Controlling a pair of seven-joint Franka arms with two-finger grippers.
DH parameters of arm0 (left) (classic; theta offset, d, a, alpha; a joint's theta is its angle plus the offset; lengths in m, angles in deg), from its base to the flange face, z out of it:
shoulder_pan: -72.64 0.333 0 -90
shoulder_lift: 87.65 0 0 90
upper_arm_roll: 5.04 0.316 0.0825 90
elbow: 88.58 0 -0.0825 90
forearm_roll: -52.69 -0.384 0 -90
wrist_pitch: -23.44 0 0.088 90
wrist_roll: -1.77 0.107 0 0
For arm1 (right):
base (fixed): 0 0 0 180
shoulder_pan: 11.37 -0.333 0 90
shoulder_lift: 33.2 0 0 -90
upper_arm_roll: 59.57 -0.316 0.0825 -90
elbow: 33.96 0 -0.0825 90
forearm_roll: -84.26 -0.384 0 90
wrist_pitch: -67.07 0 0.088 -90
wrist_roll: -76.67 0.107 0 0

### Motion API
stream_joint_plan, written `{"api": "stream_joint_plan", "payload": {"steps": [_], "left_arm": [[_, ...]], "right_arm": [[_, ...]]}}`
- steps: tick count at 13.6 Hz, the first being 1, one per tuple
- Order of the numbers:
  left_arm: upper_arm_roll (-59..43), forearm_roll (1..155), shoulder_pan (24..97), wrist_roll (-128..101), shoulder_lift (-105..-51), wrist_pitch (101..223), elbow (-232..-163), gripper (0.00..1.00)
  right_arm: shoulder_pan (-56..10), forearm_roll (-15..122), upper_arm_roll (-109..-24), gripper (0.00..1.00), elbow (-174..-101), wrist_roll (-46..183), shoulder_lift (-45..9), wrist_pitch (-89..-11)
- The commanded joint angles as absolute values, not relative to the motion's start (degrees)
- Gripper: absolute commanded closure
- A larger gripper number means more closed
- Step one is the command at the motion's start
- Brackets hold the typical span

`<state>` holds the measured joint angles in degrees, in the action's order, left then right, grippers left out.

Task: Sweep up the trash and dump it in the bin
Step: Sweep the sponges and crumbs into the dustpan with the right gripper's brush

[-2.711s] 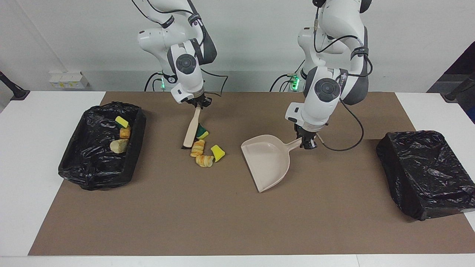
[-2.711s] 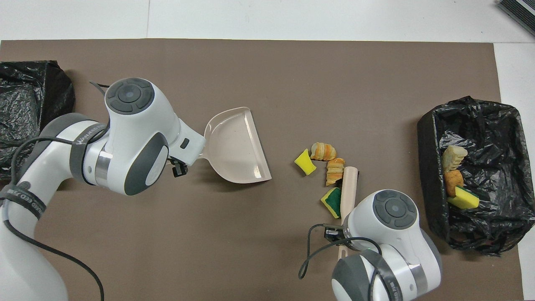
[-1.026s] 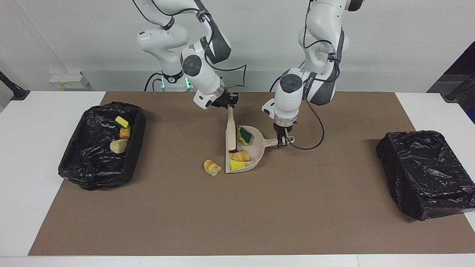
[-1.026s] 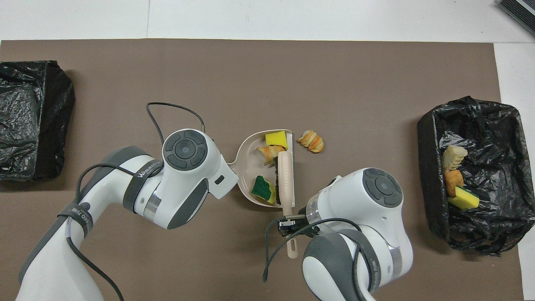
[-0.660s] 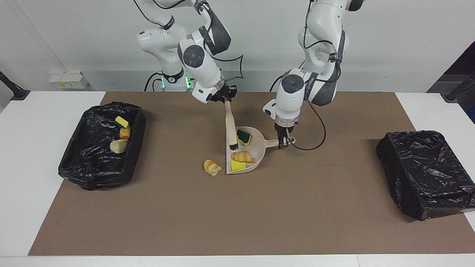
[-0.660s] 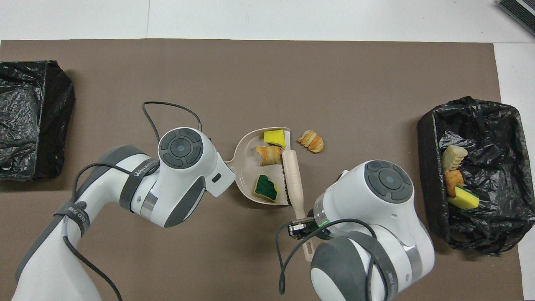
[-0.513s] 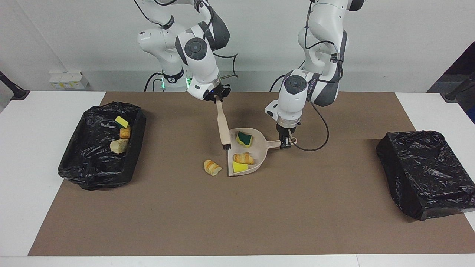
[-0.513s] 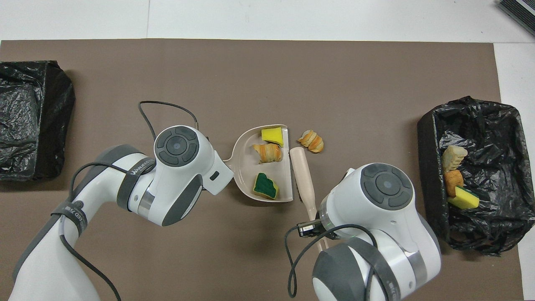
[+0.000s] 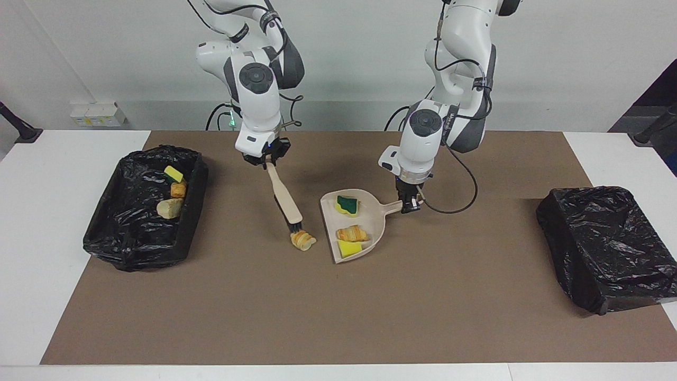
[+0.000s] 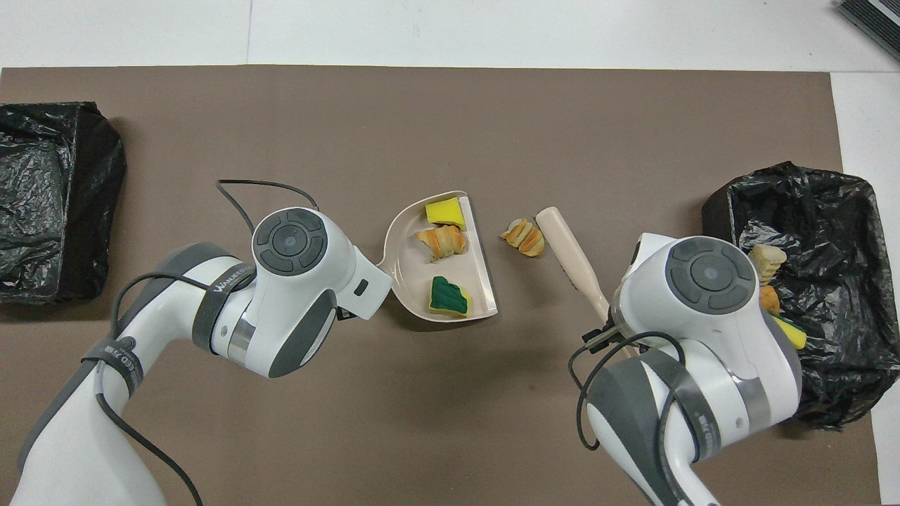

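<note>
Beige brush, clamped in right gripper, should push croissant toward nine o'clock into dustpan, which left gripper clamps.

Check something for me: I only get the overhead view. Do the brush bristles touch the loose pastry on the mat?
Observer: No. The dark bristles of the brush are in the air, clear of the pastry.
Operator: The arm hides the right gripper. Holding what?
Observer: The right gripper is shut on the top end of the brush handle.
Operator: And the left?
Observer: The left gripper is shut on the handle tip of the dustpan.
</note>
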<state>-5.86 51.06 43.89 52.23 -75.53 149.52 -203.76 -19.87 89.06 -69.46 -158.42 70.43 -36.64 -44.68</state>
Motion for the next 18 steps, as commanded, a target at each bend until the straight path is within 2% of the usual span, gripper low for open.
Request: {"api": "stream_joint_plan", "payload": {"steps": [1, 4, 6, 13, 16, 18], "left_arm": [[-5.7, 50.5, 43.5, 51.0, -75.6, 142.7, -200.9, 1.0], [-5.8, 48.4, 42.1, 48.4, -75.7, 142.3, -201.2, 1.0], [-5.8, 48.4, 42.2, 48.4, -75.6, 143.0, -201.3, 1.0], [-5.8, 48.4, 42.5, 48.5, -75.7, 143.1, -201.3, 1.0], [-5.9, 48.4, 42.9, 48.7, -75.6, 143.4, -201.3, 1.0], [-5.9, 48.4, 42.9, 48.9, -75.7, 144.2, -201.6, 1.0]], "right_arm": [[-19.4, 94.3, -70.2, 1.0, -158.2, 69.3, -32.2, -49.8], [-20.1, 93.8, -70.6, 1.0, -158.7, 69.8, -28.6, -53.2], [-22.7, 89.2, -70.6, 1.0, -158.9, 71.1, -28.4, -52.6], [-30.0, 62.3, -70.6, 1.0, -160.5, 72.9, -30.7, -52.2], [-30.4, 62.5, -70.6, 1.0, -159.5, 76.7, -34.0, -51.5], [-29.6, 62.6, -70.0, 1.0, -159.0, 80.1, -37.2, -46.9]]}}
